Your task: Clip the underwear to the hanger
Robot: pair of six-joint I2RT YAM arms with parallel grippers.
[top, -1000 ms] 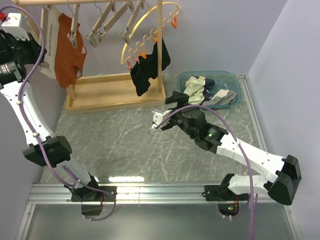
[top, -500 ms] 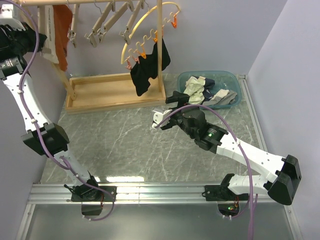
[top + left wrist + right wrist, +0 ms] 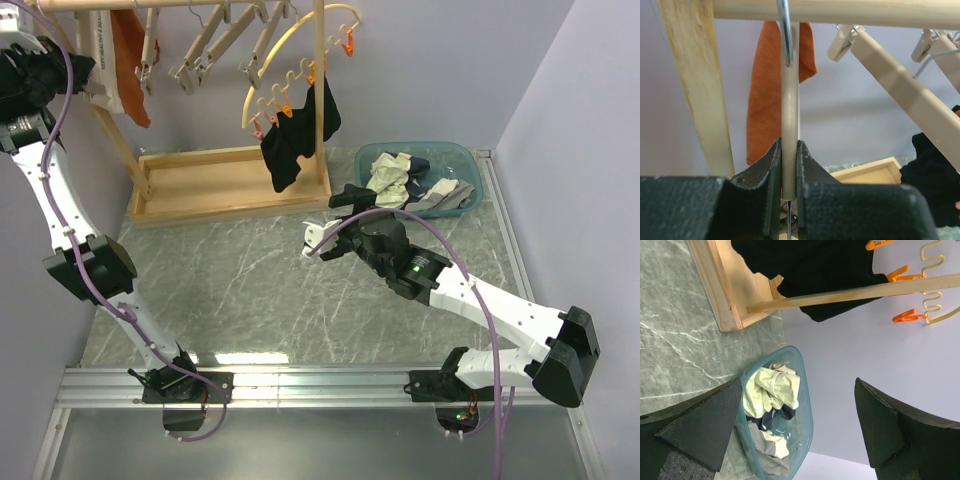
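Note:
The rust-orange underwear (image 3: 128,58) hangs high at the back left, its off-white waistband (image 3: 100,60) towards my left arm. In the left wrist view the underwear (image 3: 765,100) dangles behind the hanger (image 3: 789,125), a pale wooden bar seen lengthwise. My left gripper (image 3: 789,155) is shut on that bar. The hanger's wire hook (image 3: 785,35) crosses the rack's top rod (image 3: 850,11). In the top view my left gripper (image 3: 82,72) is up by the rod. My right gripper (image 3: 335,218) hovers open over the table near the tub, and nothing lies between its fingers (image 3: 695,425).
Several empty clip hangers (image 3: 215,45) hang on the rod. A yellow hoop (image 3: 300,55) with orange pegs holds a black garment (image 3: 295,140). The rack's wooden base (image 3: 220,185) sits behind. A teal tub (image 3: 470,165) of cream and grey clothes stands at the back right.
My left arm has moved the hanger and underwear further back, to the rod; the underwear now shows edge-on. The right arm has hardly moved.

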